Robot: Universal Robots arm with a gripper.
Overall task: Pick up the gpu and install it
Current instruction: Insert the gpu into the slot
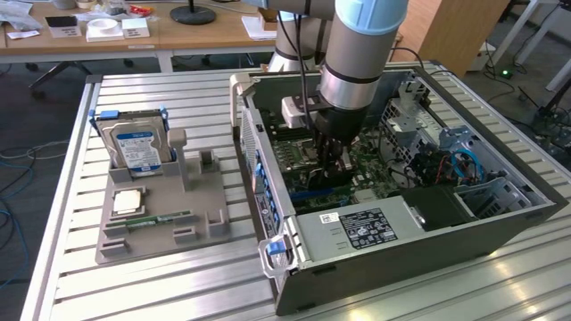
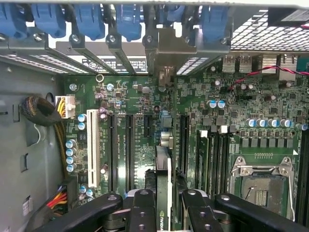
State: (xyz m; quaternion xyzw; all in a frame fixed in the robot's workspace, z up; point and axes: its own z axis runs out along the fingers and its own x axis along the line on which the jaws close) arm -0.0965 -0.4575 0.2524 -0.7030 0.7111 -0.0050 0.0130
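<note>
Arm reaching down into the open computer case on the slatted desk, at the exterior view's right. Gripper low over the green motherboard, fingers closed on the gpu. Card held edge-on between the black finger links, its silver end bracket reaching toward the row of rear slot covers with blue clips. Card aligned lengthwise over the band of long black expansion slots, between those and the memory slots; seated or merely hovering, cannot tell. Empty CPU socket just beside, on the other side of the memory slots. At the exterior view's left, well apart from the case, a grey parts holder on the desk, with a hard drive standing upright at its far end and a narrow green RAM stick standing on its long edge nearer.
</note>
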